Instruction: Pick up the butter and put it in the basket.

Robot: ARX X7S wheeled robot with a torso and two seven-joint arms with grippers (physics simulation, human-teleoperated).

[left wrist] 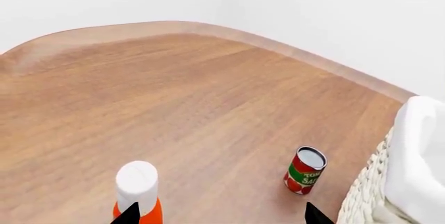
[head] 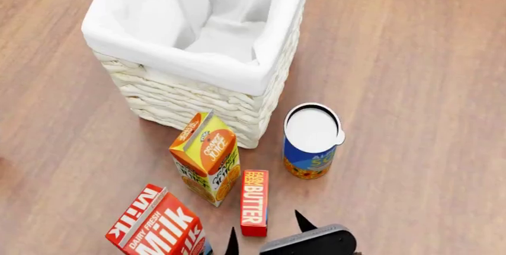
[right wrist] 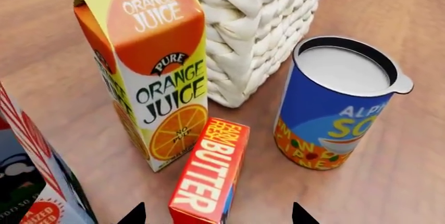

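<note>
Warm brown wooden table [left wrist: 174, 104] fills the left wrist view, with a red tomato sauce can [left wrist: 305, 170], a white-capped orange bottle [left wrist: 137, 187] and bare board to the rim; left gripper [left wrist: 222, 214] spread apart.

Head view: cream woven wicker basket [head: 189, 98], orange juice carton [head: 205, 157], red milk carton [head: 158, 225], blue soup can [head: 311, 142].

Right wrist view: slim red butter box [right wrist: 208, 174] lies flat between the spread, empty right gripper [right wrist: 217, 216] tips
</note>
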